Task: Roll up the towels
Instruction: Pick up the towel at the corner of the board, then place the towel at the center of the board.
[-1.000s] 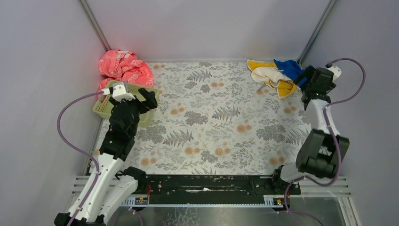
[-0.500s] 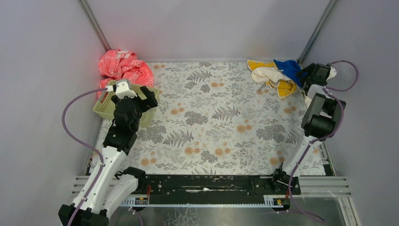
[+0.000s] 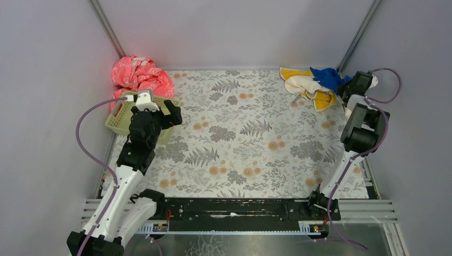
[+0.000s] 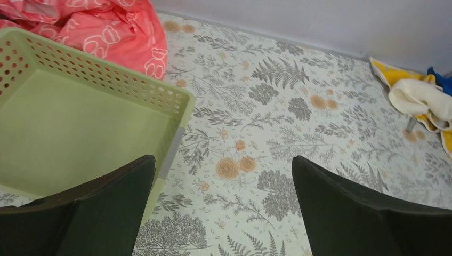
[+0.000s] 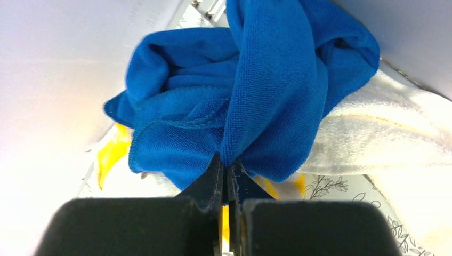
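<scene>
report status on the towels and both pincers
Right pincer shut on blue towel fold. Left pincer open, by green basket. Cream towel, yellow towel heaped with it, none rolled. Pink cloth far left, clear of pile.

Towels point(image 3: 312, 85) far R, basket point(image 3: 118, 121) L

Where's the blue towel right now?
Top view: the blue towel sits in the far right corner, atop the cream towel and yellow towel, a fold pinched by the right pincer.

green basket point(image 4: 101, 80): left edge of floral tablecloth point(image 3: 240, 144) | pink-red cloth point(image 3: 139, 76): bunched just behind basket
</scene>
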